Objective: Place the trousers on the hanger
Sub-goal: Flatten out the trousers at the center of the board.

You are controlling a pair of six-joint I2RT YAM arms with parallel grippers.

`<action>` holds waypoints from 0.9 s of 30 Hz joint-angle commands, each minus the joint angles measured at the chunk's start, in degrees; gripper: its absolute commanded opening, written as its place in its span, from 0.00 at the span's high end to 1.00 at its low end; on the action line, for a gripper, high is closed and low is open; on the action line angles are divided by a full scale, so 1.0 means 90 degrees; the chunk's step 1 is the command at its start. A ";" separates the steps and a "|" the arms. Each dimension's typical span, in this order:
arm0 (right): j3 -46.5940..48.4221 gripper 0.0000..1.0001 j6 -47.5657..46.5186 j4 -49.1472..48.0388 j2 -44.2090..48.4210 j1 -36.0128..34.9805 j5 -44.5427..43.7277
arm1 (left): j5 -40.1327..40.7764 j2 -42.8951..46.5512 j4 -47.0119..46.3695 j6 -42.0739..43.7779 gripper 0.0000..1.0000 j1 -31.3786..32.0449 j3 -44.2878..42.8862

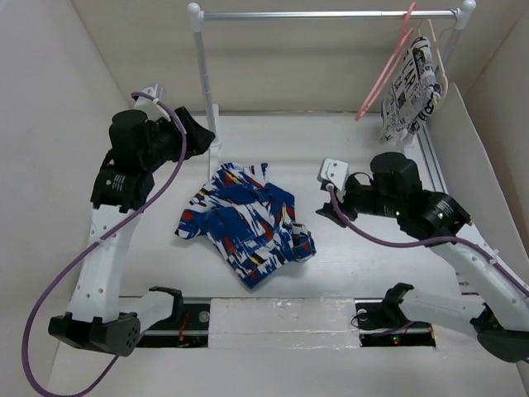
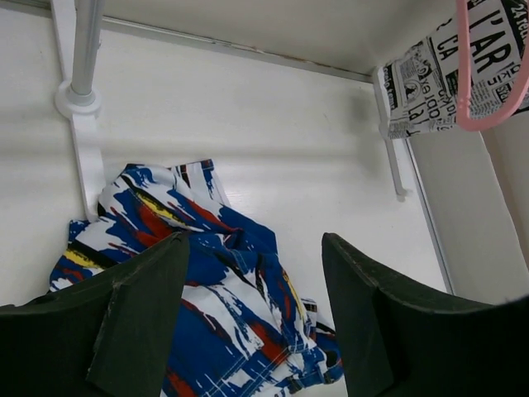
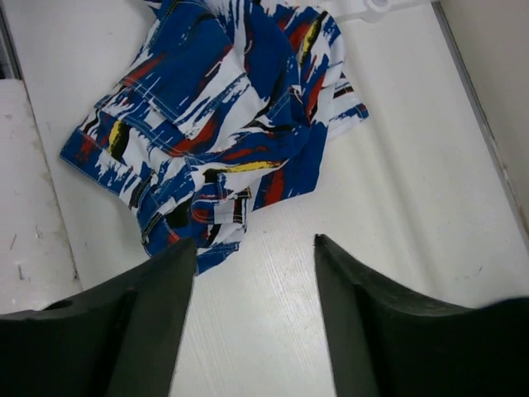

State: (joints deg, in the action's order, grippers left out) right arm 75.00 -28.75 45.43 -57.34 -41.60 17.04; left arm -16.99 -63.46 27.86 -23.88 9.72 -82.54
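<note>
The trousers [image 1: 246, 222], bright blue with white, red, black and yellow splashes, lie crumpled on the table's middle. They also show in the left wrist view [image 2: 207, 289] and the right wrist view [image 3: 223, 107]. The pink hanger [image 1: 387, 62] hangs on the rail at the back right, and its lower bend shows in the left wrist view [image 2: 488, 83]. My left gripper [image 1: 201, 136] is open and empty, raised behind the trousers' far left. My right gripper [image 1: 329, 213] is open and empty, just right of the trousers.
A silver rail [image 1: 326, 14] on two posts spans the back. A white garment with black newsprint [image 1: 409, 87] hangs on a cream hanger beside the pink one. White walls enclose the table on three sides. A rail foot [image 1: 334, 170] lies near my right gripper.
</note>
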 commanded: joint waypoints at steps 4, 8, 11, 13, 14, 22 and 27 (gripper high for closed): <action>0.0348 0.80 -0.0194 -0.0427 -0.0473 -0.0649 0.0373 | 0.0558 0.0059 -0.0078 -0.0081 0.43 -0.0025 -0.0262; 0.0212 1.00 0.0050 -0.1004 -0.0981 -0.1954 -0.0270 | 0.2204 0.0118 0.0429 -0.0344 0.56 -0.0025 -0.0301; 0.0231 1.00 0.0128 -0.1307 -0.1575 -0.2980 -0.1168 | 0.2949 0.0069 0.0742 -0.0501 0.84 -0.0025 -0.0145; 0.0221 0.95 0.0255 -0.1550 -0.1899 -0.3374 -0.1687 | 0.3138 -0.0222 0.0889 -0.0540 0.88 -0.0025 0.0030; 0.0115 0.77 0.0333 -0.1658 -0.2181 -0.3511 -0.1727 | 0.3225 -0.0369 0.0957 -0.0637 0.90 -0.0025 0.0069; -0.0414 0.33 0.0939 -0.2743 -0.3617 -0.4682 -0.2634 | 0.1263 -0.0294 -0.0243 -0.1038 0.46 -0.2396 0.2177; -0.0306 0.31 0.1289 -0.2947 -0.4624 -0.4801 -0.3211 | 0.1185 -0.0410 -0.0224 -0.1135 0.30 -0.2466 0.2753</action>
State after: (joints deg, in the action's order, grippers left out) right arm 71.31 -20.53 23.90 -96.16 -84.49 -6.02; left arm -3.31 -69.84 29.54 -32.77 -12.93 -59.72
